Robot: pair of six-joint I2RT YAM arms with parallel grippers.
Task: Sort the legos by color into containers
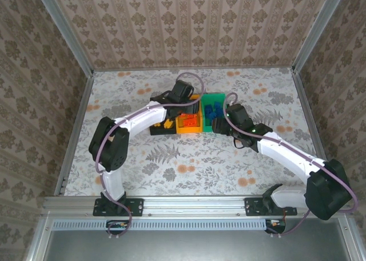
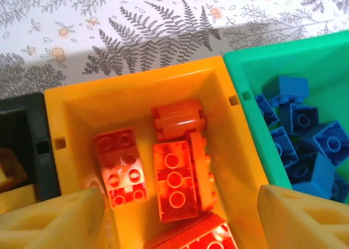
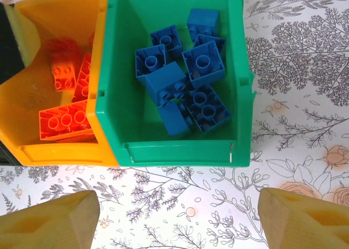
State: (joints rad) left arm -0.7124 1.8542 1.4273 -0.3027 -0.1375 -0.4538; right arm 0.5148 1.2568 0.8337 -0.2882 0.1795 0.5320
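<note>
Three bins, joined in one row, stood at the centre of the table (image 1: 257,158): one black bin (image 2: 34,126) at the 9 o'clock end, one orange bin (image 2: 136,77) in the middle and one green bin (image 3: 180,153) at the 3 o'clock end.

In the orange bin you had five red-orange bricks (image 2: 174,181), lying against each other. In the green bin I counted about eight blue bricks (image 3: 203,64); they were heaped, so the count is not firm. The black bin showed at least two yellow bricks; its full count I could not tell.

Your left gripper (image 2: 180,197) hung over the orange bin with its jaws spread wide and nothing between them. Your right gripper (image 3: 180,205) hung above bare table just at 6 o'clock of the green bin, jaws likewise released and empty.

From above, the left arm (image 1: 143,115) crossed over the black bin and part of the orange one, hiding their contents. Patterned walls (image 1: 189,21) enclosed the table at 9, 12 and 3 o'clock.
</note>
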